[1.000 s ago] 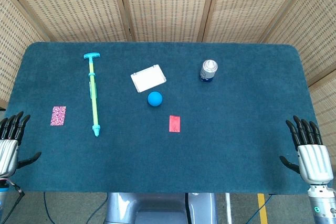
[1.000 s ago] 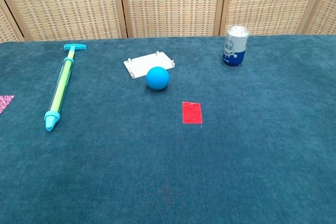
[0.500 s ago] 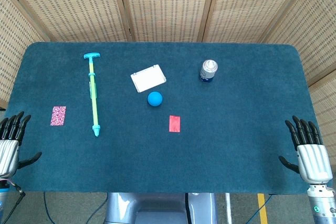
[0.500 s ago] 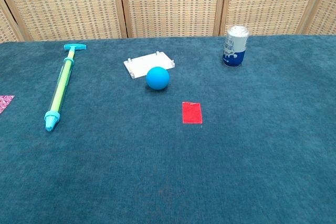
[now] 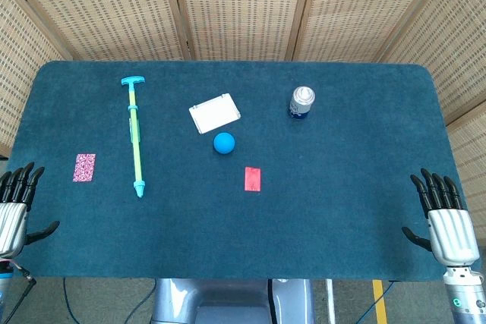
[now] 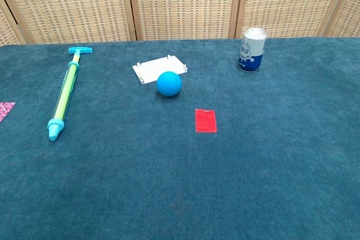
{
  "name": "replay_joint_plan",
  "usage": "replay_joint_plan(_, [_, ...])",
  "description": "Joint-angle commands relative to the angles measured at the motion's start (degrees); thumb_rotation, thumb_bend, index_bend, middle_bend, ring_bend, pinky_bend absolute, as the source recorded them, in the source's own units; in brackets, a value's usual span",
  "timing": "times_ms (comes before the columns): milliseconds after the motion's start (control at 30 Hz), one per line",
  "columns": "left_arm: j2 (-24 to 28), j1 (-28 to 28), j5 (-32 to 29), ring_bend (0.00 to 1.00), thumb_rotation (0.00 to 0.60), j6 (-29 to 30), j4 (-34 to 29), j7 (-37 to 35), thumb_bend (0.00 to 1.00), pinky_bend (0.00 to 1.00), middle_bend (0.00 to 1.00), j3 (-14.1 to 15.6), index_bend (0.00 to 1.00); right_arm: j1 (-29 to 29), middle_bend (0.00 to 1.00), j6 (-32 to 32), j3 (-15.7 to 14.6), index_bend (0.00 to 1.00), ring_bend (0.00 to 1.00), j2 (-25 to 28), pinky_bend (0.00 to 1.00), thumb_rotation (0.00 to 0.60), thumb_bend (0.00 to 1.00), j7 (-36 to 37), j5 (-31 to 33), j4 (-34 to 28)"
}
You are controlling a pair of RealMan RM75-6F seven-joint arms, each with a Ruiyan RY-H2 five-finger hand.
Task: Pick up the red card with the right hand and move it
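The red card [image 5: 252, 178] [image 6: 206, 121] lies flat on the blue table cloth, a little in front of the blue ball [image 5: 223, 143] [image 6: 169, 83]. My right hand [image 5: 446, 221] hovers at the table's near right corner, far from the card, with its fingers spread and nothing in it. At the near left edge my left hand [image 5: 14, 209] is likewise spread and empty. Neither hand shows in the chest view.
A white plate-like board [image 5: 214, 113] sits behind the ball. A blue and white can [image 5: 301, 102] [image 6: 252, 49] stands at the back right. A green and cyan pump [image 5: 136, 136] [image 6: 66, 93] lies at the left, a pink patterned card [image 5: 84, 167] beyond it.
My right hand has stayed in place. Nothing on the table has moved.
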Motion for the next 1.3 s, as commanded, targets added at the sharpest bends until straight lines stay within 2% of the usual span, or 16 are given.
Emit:
replay_joint_plan(33, [0.02,0.0,0.02,0.0,0.6,-0.01,-0.01,0.0,0.15,0.0,0.0,0.0,0.0,0.03,0.0,-0.03,-0.04,0.0,0.0,-0.02,0.0,0.6,0.13,-0.1,-0.08,-0.05])
replay_joint_plan(433, [0.63,0.32,-0.57,0.0,0.6,0.24,-0.39,-0.69,0.15,0.0,0.0,-0.29,0.0,2.49,0.0,-3.6,-0.24,0.0,0.0,-2.04,0.0,0.6,0.13,-1.72,-0.85,-0.93])
replay_joint_plan(700, [0.47,0.24,-0.82,0.0,0.6,0.01,-0.28,-0.49,0.16,0.0,0.0,-0.4,0.0,8.47,0.0,-10.55,1.83,0.0,0.0,-6.16,0.0,0.6,0.13,-7.19,-0.53,-6.68])
replay_joint_plan(867, [0.61,0.23,-1.31,0.0,0.6,-0.17,-0.18,-1.17,0.16,0.0,0.0,-0.65,0.0,12.78,0.0,-15.26,4.13,0.0,0.0,-11.42,0.0,0.6,0.14,-12.33,1.64,-8.74])
replay_joint_plan(967, [0.68,0.17,-1.66,0.0,0.6,-0.52,-0.09,-1.56,0.16,0.0,0.0,-0.72,0.0,14.86,0.0,-17.97,5.41,0.0,0.0,-14.6,0.0,0.6,0.19,-15.19,4.23,-8.57])
replay_joint_plan(1300, [0.76,-0.39,-3.15,0.0,0.6,-2.22,0.41,-2.55,0.16,0.0,0.0,-1.13,0.0,22.39,0.0,-23.54,11.25,0.0,0.0,-27.86,0.0,0.6,0.26,-26.29,16.47,-3.95])
